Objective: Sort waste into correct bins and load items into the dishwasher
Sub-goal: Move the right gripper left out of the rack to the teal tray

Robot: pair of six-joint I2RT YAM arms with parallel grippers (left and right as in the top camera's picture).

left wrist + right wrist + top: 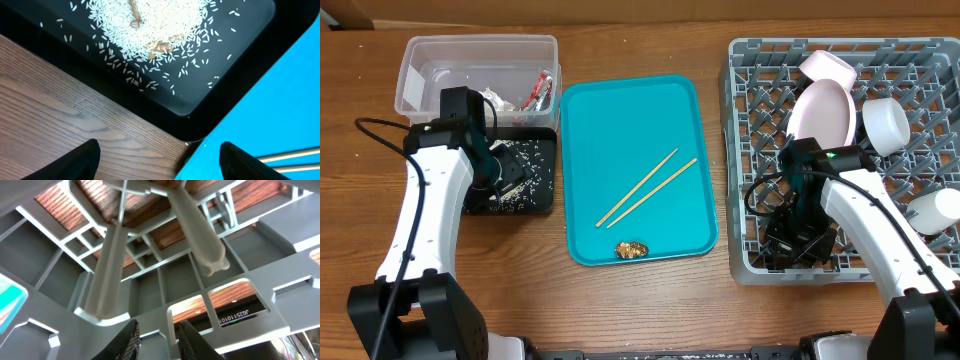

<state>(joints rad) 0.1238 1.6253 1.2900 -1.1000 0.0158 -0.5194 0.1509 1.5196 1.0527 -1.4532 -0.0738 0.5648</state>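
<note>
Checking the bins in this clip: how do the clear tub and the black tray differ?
The tub is clear and deep-walled; the black tray is opaque and shallow. The tub holds crumpled wrappers; the black tray holds loose rice. Both are rectangular and sit left of the teal tray.

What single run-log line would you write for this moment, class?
left hand open, empty, at black tray | right hand narrowly open, empty, over rack | chopsticks on teal tray
</note>
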